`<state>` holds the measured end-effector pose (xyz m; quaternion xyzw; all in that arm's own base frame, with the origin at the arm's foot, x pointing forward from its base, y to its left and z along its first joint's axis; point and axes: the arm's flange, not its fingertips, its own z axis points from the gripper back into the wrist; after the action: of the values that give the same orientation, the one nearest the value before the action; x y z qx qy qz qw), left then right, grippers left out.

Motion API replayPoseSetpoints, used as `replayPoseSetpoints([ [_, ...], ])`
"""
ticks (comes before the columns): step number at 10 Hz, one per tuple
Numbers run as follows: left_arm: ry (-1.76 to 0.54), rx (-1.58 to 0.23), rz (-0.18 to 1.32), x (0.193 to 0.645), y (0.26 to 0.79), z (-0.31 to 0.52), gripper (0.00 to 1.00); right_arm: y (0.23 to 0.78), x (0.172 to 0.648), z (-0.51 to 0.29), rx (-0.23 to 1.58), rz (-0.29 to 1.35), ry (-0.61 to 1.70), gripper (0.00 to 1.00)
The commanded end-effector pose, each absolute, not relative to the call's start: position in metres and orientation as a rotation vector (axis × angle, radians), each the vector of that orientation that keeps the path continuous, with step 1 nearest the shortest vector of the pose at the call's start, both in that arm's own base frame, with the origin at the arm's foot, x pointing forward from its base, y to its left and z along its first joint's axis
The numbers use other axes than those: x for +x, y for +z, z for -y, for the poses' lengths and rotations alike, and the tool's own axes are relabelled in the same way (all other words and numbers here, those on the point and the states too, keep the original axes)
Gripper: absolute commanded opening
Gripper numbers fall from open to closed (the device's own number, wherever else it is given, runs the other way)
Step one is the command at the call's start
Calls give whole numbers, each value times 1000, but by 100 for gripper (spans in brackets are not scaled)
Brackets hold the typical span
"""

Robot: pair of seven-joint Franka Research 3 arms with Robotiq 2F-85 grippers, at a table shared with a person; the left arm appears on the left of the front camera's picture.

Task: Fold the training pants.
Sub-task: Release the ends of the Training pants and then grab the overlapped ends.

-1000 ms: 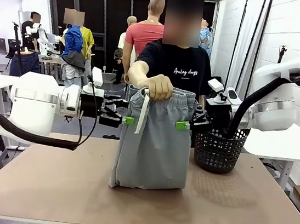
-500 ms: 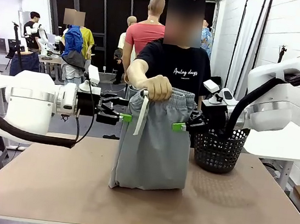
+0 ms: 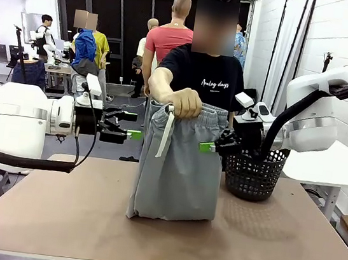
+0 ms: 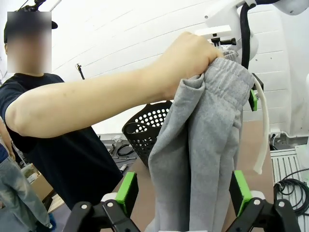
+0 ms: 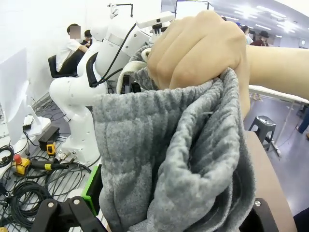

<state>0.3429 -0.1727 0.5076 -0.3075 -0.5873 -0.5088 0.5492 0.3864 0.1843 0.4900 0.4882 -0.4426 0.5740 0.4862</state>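
My left gripper stands wide open just left of the training pants, apart from them in the front view. My right gripper is spread wide too, with the pants' right edge bunched between its fingers, though I cannot tell from the wrist view whether the pads press the cloth. The pants hang upright over the middle of the table, lower fold resting on it, waistband gathered in the person's hand; a white drawstring dangles down the front; a black mesh basket sits just right of them.
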Motion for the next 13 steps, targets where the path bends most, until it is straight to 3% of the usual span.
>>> replayPoseSetpoints([
  [1,-1230,-740,1398,345,499,187,100,493,390,-190,1196,1055,1416,100],
  [7,-1262,-689,1414,367,502,205,100,494,388,-190,1201,1063,1421,100],
  [13,-1349,-806,1336,367,500,216,100,494,387,-193,1205,1057,1425,100],
])
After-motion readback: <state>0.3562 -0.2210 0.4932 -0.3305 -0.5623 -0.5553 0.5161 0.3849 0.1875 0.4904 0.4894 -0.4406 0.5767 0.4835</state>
